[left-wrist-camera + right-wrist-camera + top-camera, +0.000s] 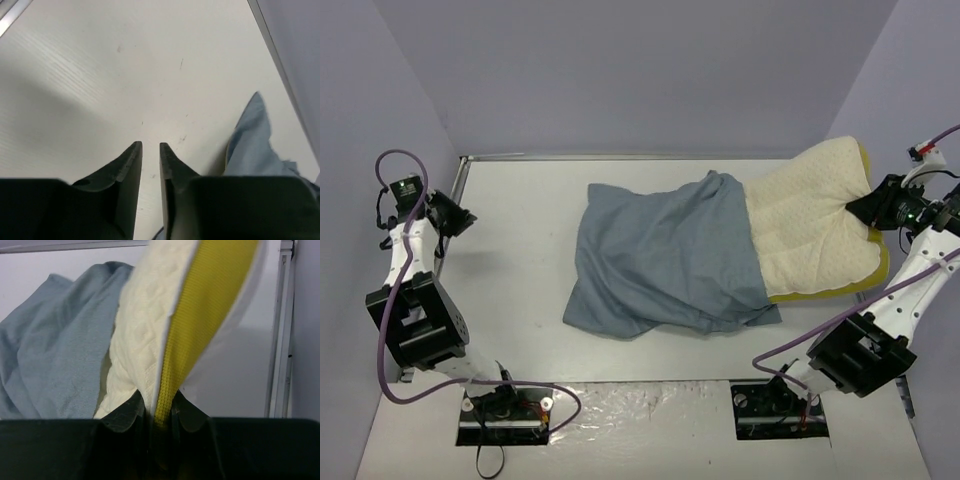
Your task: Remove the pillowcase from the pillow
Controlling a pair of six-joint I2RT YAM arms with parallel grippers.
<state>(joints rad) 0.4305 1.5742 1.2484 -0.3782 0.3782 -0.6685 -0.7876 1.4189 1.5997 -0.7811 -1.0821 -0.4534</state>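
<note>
The pillow (810,225) lies at the right of the table (520,300). Its right half is bare. Its left half sits inside the pillowcase (665,255), which is wrinkled and bunched toward the table's middle.

The right gripper (157,407) is clamped on the pillow's right end, its jaws pinching the yellow side edge (200,315) and the cream quilted face together. The left gripper (150,147) hangs over bare table at the far left. Its jaws are closed on nothing, well apart from the cloth.

The step in hand appears to be drawing pillow and sack apart.

1. The right grip holds only a thin fold at the seam. Tension should be applied low, steadily and along the pillow's long axis, since a jerk could slip the seam out.
2. Nothing anchors the pillowcase. The limp cloth will probably drag along with the pillow, so the left gripper should release its jaws and travel to the sack's closed left end.
3. The pinch belongs on a flat corner of fabric, so that only cloth is caught and no filling.
4. The pillow's right end lies near the right wall, leaving the right arm little travel. The left arm should therefore supply most of the pull, leftward.
</note>
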